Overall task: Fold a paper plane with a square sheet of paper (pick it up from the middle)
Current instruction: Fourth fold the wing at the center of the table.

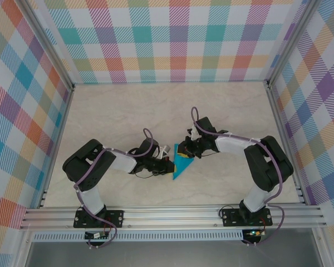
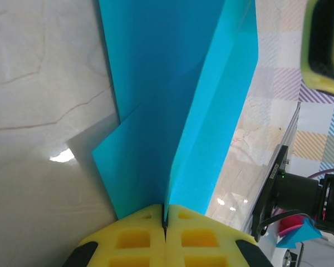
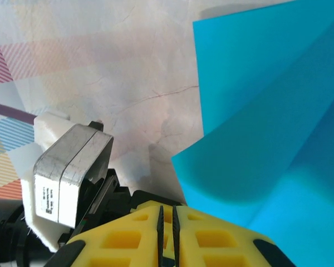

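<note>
Left wrist: paper plane (image 2: 172,83) clamped along its raised centre fold between the pressed-together jaws of the left gripper (image 2: 165,216), wings spreading away over the table (image 2: 33,83). Right gripper (image 3: 166,216) jaws drawn together to a thin slit, plane just beside them; grip on paper unclear.

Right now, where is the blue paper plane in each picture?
Top external: the paper plane is low in the middle, seen against the marbled table.
Left wrist: the paper plane fills the upper middle, with the table to its left.
Right wrist: the paper plane fills the right side, with the table to its left.
Shared landmark: the marbled table.
</note>
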`<state>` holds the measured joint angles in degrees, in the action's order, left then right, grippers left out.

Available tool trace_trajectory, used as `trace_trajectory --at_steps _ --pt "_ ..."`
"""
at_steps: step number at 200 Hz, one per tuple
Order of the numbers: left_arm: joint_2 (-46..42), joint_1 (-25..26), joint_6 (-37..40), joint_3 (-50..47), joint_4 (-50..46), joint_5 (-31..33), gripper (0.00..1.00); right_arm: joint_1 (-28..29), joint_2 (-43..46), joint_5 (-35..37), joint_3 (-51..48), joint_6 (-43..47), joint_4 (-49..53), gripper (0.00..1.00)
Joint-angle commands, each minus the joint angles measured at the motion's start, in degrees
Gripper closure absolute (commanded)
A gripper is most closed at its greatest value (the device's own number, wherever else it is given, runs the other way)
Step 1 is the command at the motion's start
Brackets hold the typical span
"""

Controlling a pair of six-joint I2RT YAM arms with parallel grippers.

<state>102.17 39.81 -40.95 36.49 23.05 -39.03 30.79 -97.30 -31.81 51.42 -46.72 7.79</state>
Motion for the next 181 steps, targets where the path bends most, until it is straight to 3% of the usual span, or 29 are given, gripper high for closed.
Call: trace_trajectory --at_steps 1,108,136,181 --pt "3.90 0.25 0.44 0.77 -1.02 3.59 1.00 -0.11 -2.45 -4.40 -0.61 -0.27 -3.35 0.85" --pt "4.87 0.25 1.81 2.16 -7.61 4.88 0.99 -0.37 -9.32 -0.21 2.28 0.31 -1.03 0.87" --pt "4.72 0.34 1.84 2.63 -8.94 5.69 0.94 -0.46 -10.09 -0.34 1.93 0.44 -1.81 0.87" --pt "0.41 1.22 1.67 2.18 -9.82 6.91 0.75 -0.53 -11.13 -0.70 1.60 0.97 -1.36 0.88"
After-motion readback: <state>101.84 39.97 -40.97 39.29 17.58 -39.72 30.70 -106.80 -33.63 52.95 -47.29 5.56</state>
